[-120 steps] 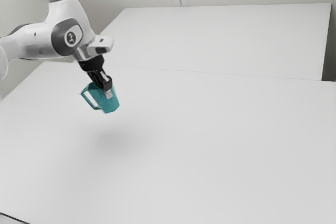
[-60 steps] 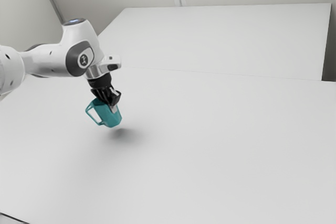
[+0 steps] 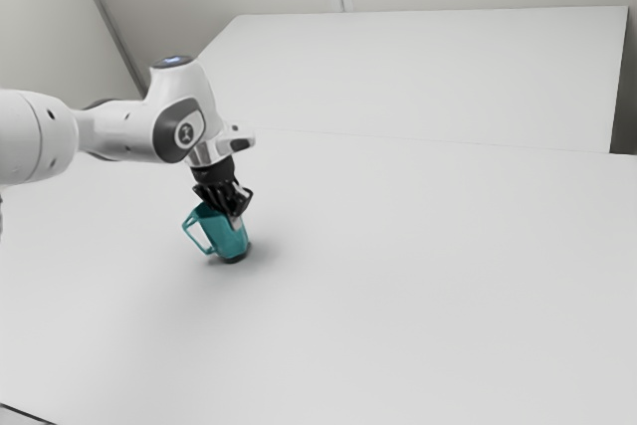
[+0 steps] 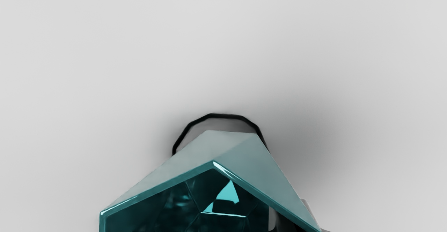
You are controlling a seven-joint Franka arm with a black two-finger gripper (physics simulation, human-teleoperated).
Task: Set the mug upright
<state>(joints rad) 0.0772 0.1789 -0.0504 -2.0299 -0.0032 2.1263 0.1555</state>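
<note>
The mug (image 3: 221,234) is a glossy, faceted teal, lighter outside and dark within, with an angular handle (image 3: 196,239). It leans: its long axis slants from the open mouth at upper left to the base at lower right, closer to upright than flat. The handle points to the exterior view's left. The mug sits left of centre, just below mid-frame, its base close to the white table (image 3: 428,276); I can't tell whether they touch. The gripper (image 3: 235,218) pinches the mug's wall near the rim, 1 finger inside and 1 outside. A dark outline (image 4: 227,116) shows around the base.
</note>
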